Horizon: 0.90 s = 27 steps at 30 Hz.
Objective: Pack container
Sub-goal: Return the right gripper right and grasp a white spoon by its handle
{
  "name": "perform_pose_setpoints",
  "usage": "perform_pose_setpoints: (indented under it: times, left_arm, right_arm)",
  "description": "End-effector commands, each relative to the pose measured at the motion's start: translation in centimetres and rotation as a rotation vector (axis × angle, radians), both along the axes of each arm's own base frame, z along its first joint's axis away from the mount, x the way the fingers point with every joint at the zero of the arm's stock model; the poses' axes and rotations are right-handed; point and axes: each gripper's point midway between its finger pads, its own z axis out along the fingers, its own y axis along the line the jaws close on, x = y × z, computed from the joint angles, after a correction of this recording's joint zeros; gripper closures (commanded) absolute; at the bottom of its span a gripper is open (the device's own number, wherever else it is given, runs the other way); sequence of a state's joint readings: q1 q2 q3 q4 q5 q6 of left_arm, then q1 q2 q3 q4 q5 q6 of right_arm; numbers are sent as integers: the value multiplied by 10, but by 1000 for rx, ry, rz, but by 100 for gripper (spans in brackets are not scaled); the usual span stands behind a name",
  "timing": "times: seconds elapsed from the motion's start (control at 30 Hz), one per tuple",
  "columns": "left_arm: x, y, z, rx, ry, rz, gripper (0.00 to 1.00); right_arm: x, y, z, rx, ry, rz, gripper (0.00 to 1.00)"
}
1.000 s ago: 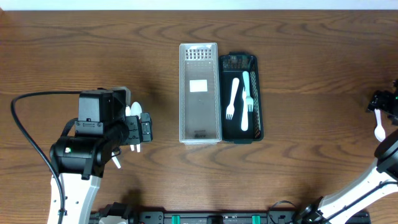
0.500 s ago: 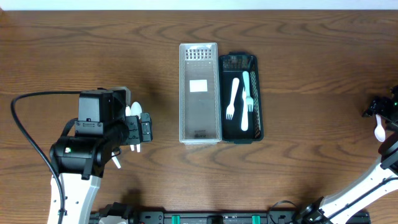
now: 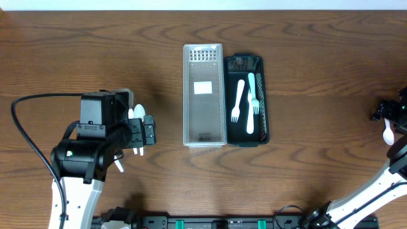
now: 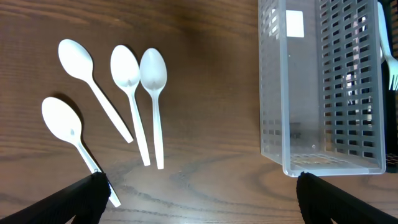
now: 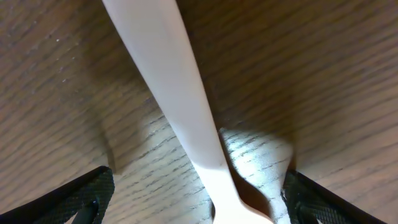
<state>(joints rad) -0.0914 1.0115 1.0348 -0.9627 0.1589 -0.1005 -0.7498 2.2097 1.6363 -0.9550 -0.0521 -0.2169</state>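
Note:
A clear perforated container [image 3: 203, 95] stands at the table's centre, with a black container [image 3: 264, 127] holding white forks [image 3: 239, 98] against its right side. Several white spoons [image 4: 129, 87] lie on the wood left of the clear container [image 4: 323, 87]. My left gripper [image 4: 202, 196] is open and empty, hovering above those spoons; it shows in the overhead view [image 3: 143, 132] too. My right gripper [image 5: 199, 199] is open at the far right edge [image 3: 386, 113], its fingers straddling the handle of a lone white spoon [image 5: 177, 93] lying on the table [image 3: 388, 132].
The wooden table's right edge is close to the right gripper. The left arm's black cable [image 3: 25, 127] loops over the table's left side. The arm bases stand along the front edge.
My right gripper has shifted slightly left and down over the lone spoon. The left arm and the containers have not moved.

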Motion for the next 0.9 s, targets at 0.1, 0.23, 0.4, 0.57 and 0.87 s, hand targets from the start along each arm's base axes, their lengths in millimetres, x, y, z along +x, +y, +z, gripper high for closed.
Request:
perform_pose_setpoints:
  times: [0.1, 0.23, 0.4, 0.57, 0.87]
  left_arm:
    - [2, -1, 9, -7, -25, -13, 2]
    - [2, -1, 9, -7, -25, -13, 2]
    - [2, -1, 9, -7, -26, -13, 2]
    - [2, -1, 9, -7, -26, -13, 2]
    - [2, -1, 9, -7, -26, -13, 2]
  right_arm:
    - [-10, 15, -18, 58, 33, 26, 12]
    - [-8, 16, -18, 57, 32, 31, 27]
    - [-1, 22, -18, 64, 18, 47, 40]
    - [5, 29, -18, 63, 18, 69, 52]
    - [11, 37, -18, 62, 19, 94, 66]
